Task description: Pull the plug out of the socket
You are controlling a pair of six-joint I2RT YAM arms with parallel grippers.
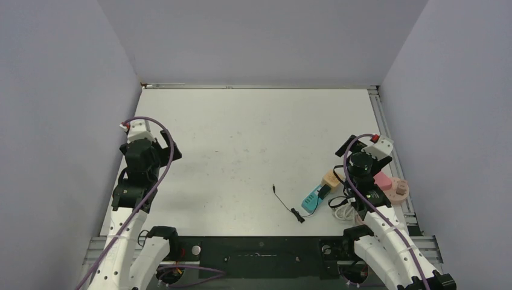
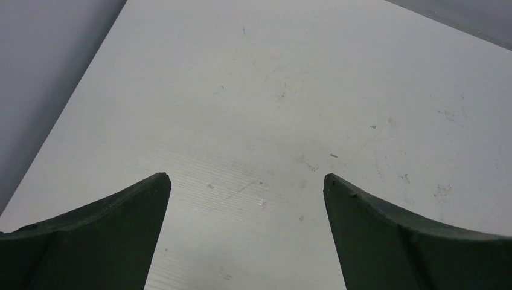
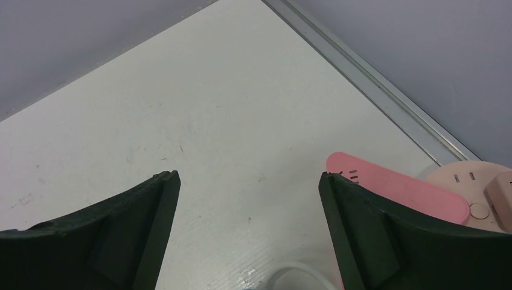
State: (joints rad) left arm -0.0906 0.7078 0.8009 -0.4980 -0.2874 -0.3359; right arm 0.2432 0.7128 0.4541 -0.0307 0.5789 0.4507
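1. The left jaws are standing wide apart and holding nothing. In the left wrist view their two dark fingers [image 2: 102, 235] are framing only the bare white desk [image 2: 272, 90].
2. The right jaws are gaping just as wide, also empty. Their fingers [image 3: 386, 235] are hanging above the desk close to its right edge.
3. Just beyond the right-hand finger, a pink socket strip [image 3: 398, 188] is lying flat near the desk's right edge. A round beige socket [image 3: 465, 175] is sitting right beside it, with a pale block [image 3: 500, 190] resting on top.
4. A loop of white cable [image 3: 299, 275] is curling on the desk below the right jaws, near the front edge.
5. From above, a teal socket strip [image 1: 310, 201] is lying toward the front right corner of the desk, just left of the right arm [image 1: 361, 164]. A black plug [image 1: 324, 191] is sitting in its far end, and a tan block [image 1: 330, 178] is lying just beyond the plug.
6. A thin black lead [image 1: 287, 204] is trailing over the desk to the left of the teal strip, near the front edge.
7. The left arm [image 1: 140, 158] is hanging over the desk's left edge, well apart from the sockets.
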